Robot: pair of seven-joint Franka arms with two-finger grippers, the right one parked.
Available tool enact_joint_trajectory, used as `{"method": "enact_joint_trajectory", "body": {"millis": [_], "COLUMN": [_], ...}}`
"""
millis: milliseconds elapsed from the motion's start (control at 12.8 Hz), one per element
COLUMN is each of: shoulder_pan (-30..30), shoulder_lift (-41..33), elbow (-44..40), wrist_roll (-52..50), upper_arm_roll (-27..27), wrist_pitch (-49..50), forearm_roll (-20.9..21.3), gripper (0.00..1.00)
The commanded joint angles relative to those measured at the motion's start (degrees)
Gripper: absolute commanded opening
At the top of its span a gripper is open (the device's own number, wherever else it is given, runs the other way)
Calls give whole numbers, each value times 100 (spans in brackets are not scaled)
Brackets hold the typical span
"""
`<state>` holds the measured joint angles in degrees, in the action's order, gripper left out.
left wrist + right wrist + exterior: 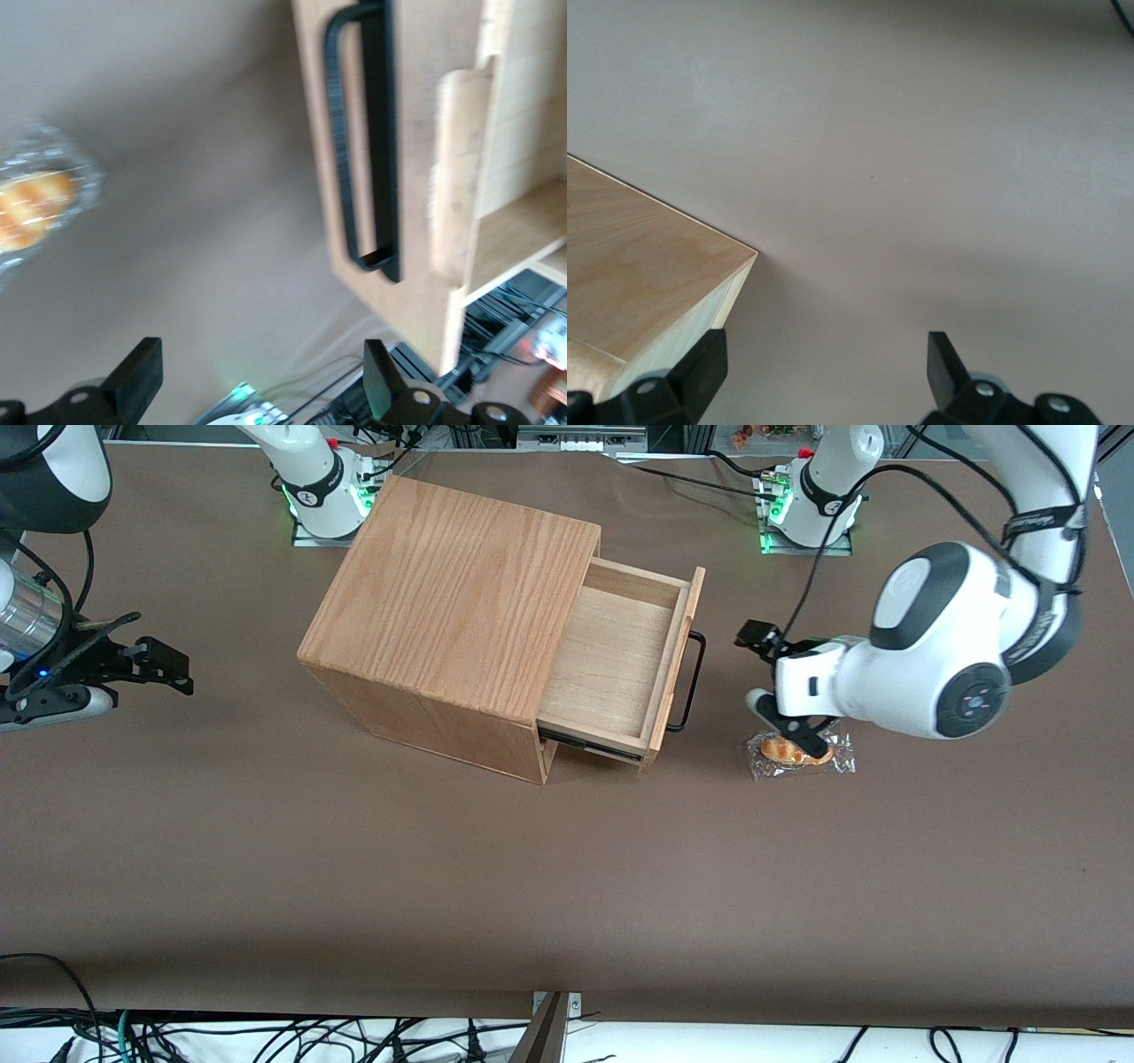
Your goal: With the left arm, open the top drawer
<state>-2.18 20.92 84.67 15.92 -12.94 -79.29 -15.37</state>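
Note:
The top drawer (pixel 620 664) of the large oak box (pixel 452 602) stands pulled out, showing its pale plywood inside. Its black bar handle (pixel 689 682) faces the left arm (pixel 939 655). My left gripper (pixel 764 682) is open and empty, a short way in front of the handle, apart from it, well above the table. In the left wrist view the drawer front and handle (pixel 363 150) show, with the black fingertips (pixel 142 372) wide apart and nothing between them.
A wrapped pastry (pixel 797 753) in clear plastic lies on the brown table (pixel 567 886) right under the gripper, nearer the front camera; it also shows in the left wrist view (pixel 31 208). Arm bases stand farther from the camera than the box.

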Motion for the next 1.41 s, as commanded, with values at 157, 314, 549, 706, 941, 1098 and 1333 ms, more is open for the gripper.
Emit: {"method": "enact_joint_trajectory", "body": {"millis": [157,314,549,706,941,1098,1333], "shoulder_pan": [726,860,1052,1080,914,493,88], "shoulder_lift": [-535,-589,-589,-641,-1113,-1545,-1941], "elbow": [-117,-152,-460,-390,134,750,1164], "wrist_roll": [-54,-45,-54,-27,-359,-921,-1144], "upper_arm_roll": [-15,-24,-24,81,414,827,1205], "wrist_pitch": [177,143,108,-207,-882,-1219,-1684], "forearm_roll": [526,1103,1528,1519,1607,1607,1555], "gripper": [100,100,100,100,100,100,100]}}
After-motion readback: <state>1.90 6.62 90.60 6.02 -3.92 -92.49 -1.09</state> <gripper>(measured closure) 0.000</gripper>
